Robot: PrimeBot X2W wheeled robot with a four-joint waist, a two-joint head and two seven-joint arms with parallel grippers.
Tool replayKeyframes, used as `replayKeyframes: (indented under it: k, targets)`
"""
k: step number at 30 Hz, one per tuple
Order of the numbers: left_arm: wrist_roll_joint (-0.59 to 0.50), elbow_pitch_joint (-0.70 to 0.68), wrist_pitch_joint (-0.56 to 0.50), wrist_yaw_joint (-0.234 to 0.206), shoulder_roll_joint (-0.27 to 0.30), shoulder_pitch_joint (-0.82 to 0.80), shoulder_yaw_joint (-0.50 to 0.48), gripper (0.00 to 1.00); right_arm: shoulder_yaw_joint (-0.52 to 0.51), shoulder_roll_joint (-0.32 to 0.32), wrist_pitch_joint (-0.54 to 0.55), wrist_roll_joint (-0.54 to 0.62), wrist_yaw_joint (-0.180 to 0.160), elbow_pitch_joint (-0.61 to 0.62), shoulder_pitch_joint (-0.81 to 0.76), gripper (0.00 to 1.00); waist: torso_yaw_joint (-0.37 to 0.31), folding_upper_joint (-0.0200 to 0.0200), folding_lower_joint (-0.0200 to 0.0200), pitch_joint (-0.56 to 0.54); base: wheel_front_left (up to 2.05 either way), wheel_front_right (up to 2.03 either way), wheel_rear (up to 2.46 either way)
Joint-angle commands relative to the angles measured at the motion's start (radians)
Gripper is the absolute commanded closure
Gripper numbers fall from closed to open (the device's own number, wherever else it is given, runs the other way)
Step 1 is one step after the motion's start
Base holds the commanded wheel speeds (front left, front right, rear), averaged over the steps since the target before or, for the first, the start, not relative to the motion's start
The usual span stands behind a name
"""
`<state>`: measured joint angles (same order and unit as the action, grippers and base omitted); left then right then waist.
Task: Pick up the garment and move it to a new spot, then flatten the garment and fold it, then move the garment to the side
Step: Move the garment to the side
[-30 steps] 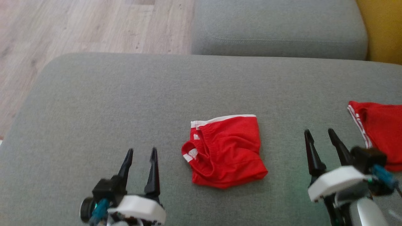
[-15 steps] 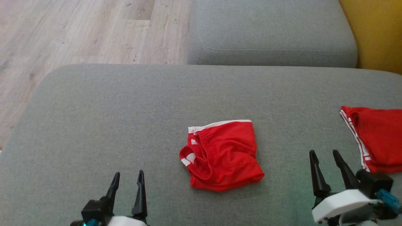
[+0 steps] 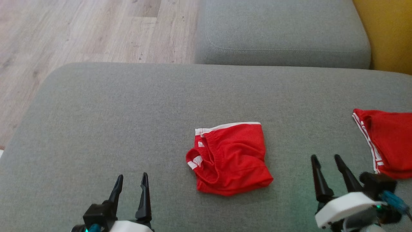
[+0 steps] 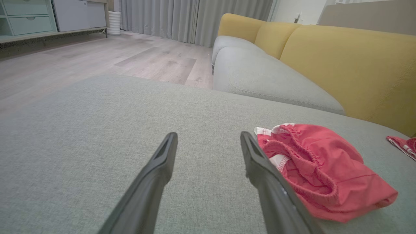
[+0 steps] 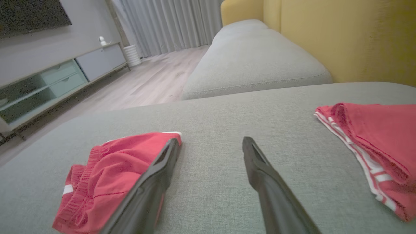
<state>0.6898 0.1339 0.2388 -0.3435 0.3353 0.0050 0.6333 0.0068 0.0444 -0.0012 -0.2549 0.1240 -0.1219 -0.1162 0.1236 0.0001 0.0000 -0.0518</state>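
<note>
Left hand (image 3: 132, 175): fingers wide, empty, low over grey sofa seat (image 3: 128, 112). Red shorts (image 3: 233, 159): mid-seat, loosely bunched, waistband showing, flanked by both hands, probably for two-handed handling. Right hand (image 3: 325, 156): wide, empty. Second red garment (image 3: 389, 145): far right edge, apart.

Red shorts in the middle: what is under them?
The red shorts lie on the grey sofa cushion. Whatever their bunched cloth covers, I cannot see.

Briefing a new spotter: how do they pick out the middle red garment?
Start from the big grey cushion in front. Near its middle lies a compact red bundle. It has one white band along its far edge, while the other red garment, at the right, has thin white stripes.
</note>
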Motion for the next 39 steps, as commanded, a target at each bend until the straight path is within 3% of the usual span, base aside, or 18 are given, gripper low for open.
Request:
replayKeyframes:
  k: [1, 5, 16, 24, 25, 26, 27, 28, 33, 39]
  targets:
    - [0.001, -0.034, 0.003, -0.006, 0.018, -0.052, -0.036, 0.00, 0.033, 0.006, 0.011, 0.014, 0.007, 0.034, 0.054, 0.00, 0.002, -0.0001, 0.0000, 0.005, 0.00, 0.00, 0.00]
    - [-0.003, -0.039, 0.001, -0.007, 0.021, -0.061, -0.034, 0.00, 0.044, 0.006, 0.115, 0.074, 0.007, 0.030, 0.138, 0.00, 0.009, -0.0001, 0.0000, 0.022, 0.00, 0.00, 0.00]
    - [-0.009, -0.038, 0.008, -0.003, -0.012, -0.099, -0.033, 0.00, 0.081, 0.006, 0.571, 0.040, 0.007, -0.101, 0.370, 0.00, 0.094, -0.0001, 0.0000, 0.105, 0.00, 0.00, 0.00]
    - [-0.017, -0.013, 0.017, 0.015, -0.044, -0.119, -0.045, 0.00, 0.075, 0.006, 0.671, 0.000, 0.007, -0.213, 0.411, 0.00, 0.165, -0.0001, 0.0000, 0.155, 0.00, 0.00, 0.00]
    - [-0.019, -0.010, 0.018, 0.017, -0.046, -0.121, -0.047, 0.00, 0.081, 0.006, 0.677, -0.010, 0.007, -0.221, 0.413, 0.19, 0.168, -0.0001, 0.0000, 0.159, 0.00, 0.00, 0.00]
    - [-0.021, -0.008, 0.019, 0.019, -0.049, -0.122, -0.049, 0.00, 0.085, 0.006, 0.679, -0.018, 0.007, -0.227, 0.416, 0.55, 0.170, -0.0001, 0.0000, 0.162, 0.00, 0.00, 0.00]
    - [-0.023, -0.006, 0.019, 0.021, -0.051, -0.122, -0.051, 0.00, 0.087, 0.006, 0.678, -0.022, 0.007, -0.231, 0.419, 0.68, 0.170, -0.0001, 0.0000, 0.164, 0.00, 0.00, 0.00]
    - [-0.025, -0.004, 0.020, 0.022, -0.052, -0.122, -0.053, 0.00, 0.092, 0.006, 0.676, -0.021, 0.007, -0.234, 0.423, 1.00, 0.168, -0.0001, 0.0000, 0.166, 0.00, 0.00, 0.00]
    - [-0.045, -0.005, 0.021, 0.036, -0.065, -0.132, -0.043, 0.00, 0.105, 0.016, 0.635, -0.010, 0.007, -0.210, 0.450, 1.00, 0.121, -0.0001, 0.0000, 0.180, 0.00, 0.00, 0.00]
    - [-0.054, -0.023, 0.022, 0.052, -0.089, -0.148, -0.029, 0.00, 0.112, 0.084, 0.631, -0.013, 0.007, -0.141, 0.461, 1.00, -0.040, -0.0001, 0.0000, 0.210, 0.00, 0.00, 0.00]
